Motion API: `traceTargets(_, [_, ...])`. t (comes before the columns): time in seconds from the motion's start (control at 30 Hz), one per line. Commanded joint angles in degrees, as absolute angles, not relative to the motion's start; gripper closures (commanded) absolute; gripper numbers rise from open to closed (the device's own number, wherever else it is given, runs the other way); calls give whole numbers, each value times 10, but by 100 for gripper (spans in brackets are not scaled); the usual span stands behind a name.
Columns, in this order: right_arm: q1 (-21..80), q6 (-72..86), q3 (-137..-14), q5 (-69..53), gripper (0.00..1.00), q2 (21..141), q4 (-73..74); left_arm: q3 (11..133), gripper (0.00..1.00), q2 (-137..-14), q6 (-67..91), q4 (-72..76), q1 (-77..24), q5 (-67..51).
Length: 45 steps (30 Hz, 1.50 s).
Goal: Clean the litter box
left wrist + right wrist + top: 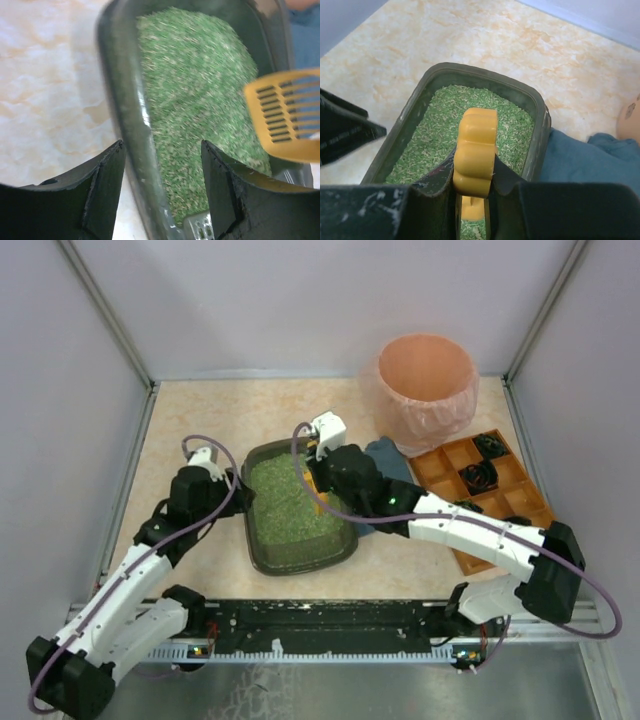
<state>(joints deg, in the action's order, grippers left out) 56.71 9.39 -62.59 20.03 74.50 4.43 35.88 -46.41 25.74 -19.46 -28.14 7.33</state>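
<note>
The dark litter box (262,558) holds green litter (290,505) and lies mid-table. My left gripper (240,490) is open, its jaws straddling the box's left rim (127,125), one finger (107,185) outside and the other over the litter. My right gripper (318,465) hangs over the box's far end, shut on the handle of a yellow slotted scoop (476,150). The scoop's blade (287,117) hovers above the litter. The box also shows in the right wrist view (470,70).
A blue cloth (390,460) lies against the box's right side, partly under my right arm. A round pink-lined bin (425,385) stands at the back right. An orange compartmented tray (520,490) holds black items at the right.
</note>
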Motion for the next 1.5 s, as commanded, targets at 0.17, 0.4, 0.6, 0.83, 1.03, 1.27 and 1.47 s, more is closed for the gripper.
traceTargets(0.17, [690,47,-735,556,100,844,86,374,33,-459,264,-229,-95,-66])
traceTargets(0.4, [737,72,-813,664,100,959,180,370,31,-403,255,-231,-46,-58])
traceTargets(0.6, [749,121,-869,698,100,1024,273,375,31,-369,248,-249,-43,7])
traceTargets(0.83, [749,183,-869,637,100,1042,346,371,29,-387,254,-250,-39,21])
traceTargets(1.03, [740,255,-850,556,100,1042,386,366,29,-394,251,-239,-35,11])
traceTargets(1.27, [719,314,-815,450,100,1015,328,361,28,-401,250,-233,-34,-4])
traceTargets(1.47, [708,397,-749,395,100,954,206,359,28,-408,250,-229,-35,-14])
